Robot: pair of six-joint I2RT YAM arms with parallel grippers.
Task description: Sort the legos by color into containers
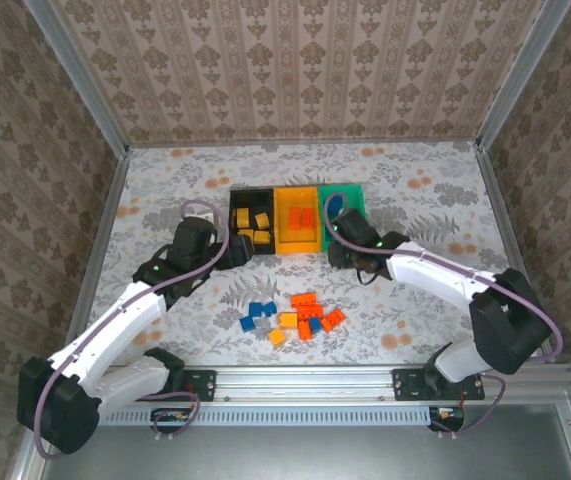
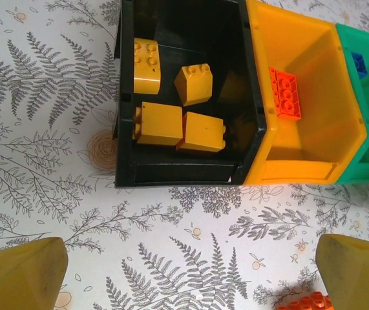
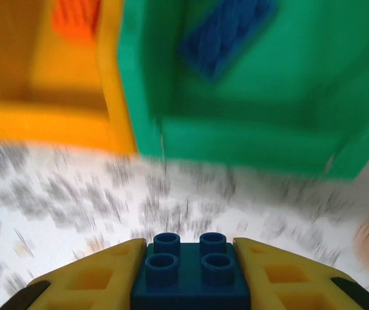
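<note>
Three joined bins stand mid-table: black, yellow-orange and green. The black bin holds several yellow-orange legos. Two red-orange legos lie in the yellow-orange bin, and a blue lego lies in the green bin. My left gripper is open over bare table, just in front of the black bin. My right gripper is shut on a dark blue four-stud lego, just in front of the green bin. The right wrist view is motion-blurred.
A loose pile of red-orange, yellow-orange and blue legos lies on the fern-patterned table near the front edge, between the two arms. One red-orange lego sits beside my left gripper's right finger. Walls enclose the table at the back and sides.
</note>
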